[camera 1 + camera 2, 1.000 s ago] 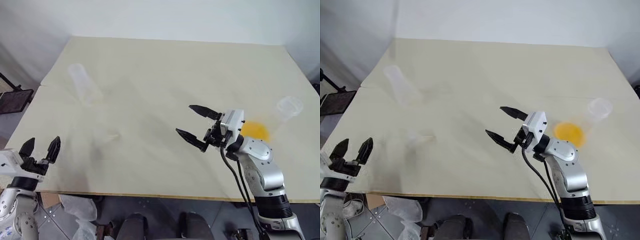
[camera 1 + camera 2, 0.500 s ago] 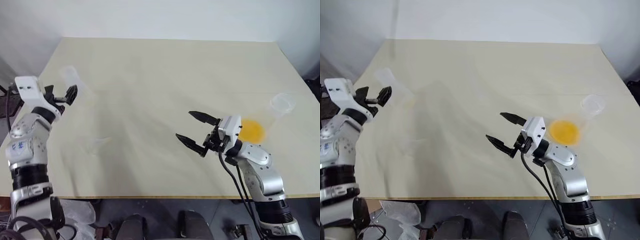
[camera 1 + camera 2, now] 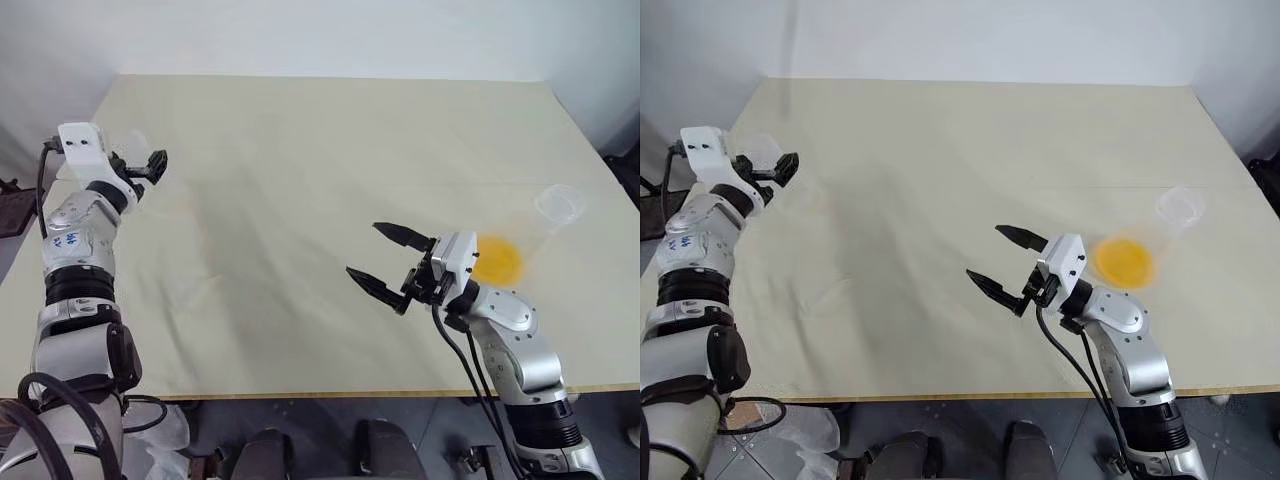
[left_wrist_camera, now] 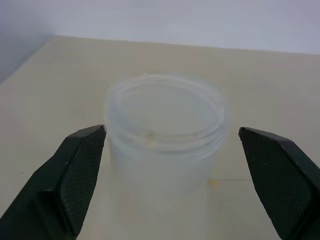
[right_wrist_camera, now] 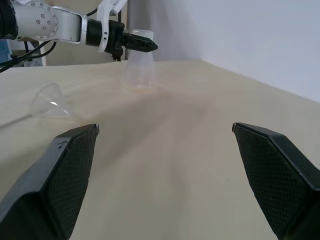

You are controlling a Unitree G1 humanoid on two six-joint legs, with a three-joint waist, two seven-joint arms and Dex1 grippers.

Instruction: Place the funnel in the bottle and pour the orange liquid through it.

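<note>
1. Left gripper [image 4: 165,165] is hovering, fingers spread wide around the bottle [image 4: 167,135] neck at the surface [image 3: 330,150]'s 10 o'clock, likely lining up to steady it.
2. Right gripper [image 3: 390,262] is waiting wide apart, empty, mid-surface.
3. Funnel [image 5: 50,102] is lying tipped over; orange liquid [image 3: 500,260] is sitting at 3 o'clock.

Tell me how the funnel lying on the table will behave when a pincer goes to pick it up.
The funnel lies on its side on the table, its round mouth and taper resting there, so it will probably roll in an arc if nudged. It looks like thin clear plastic, so likely light, easily skidding away, and perhaps slippery.
</note>
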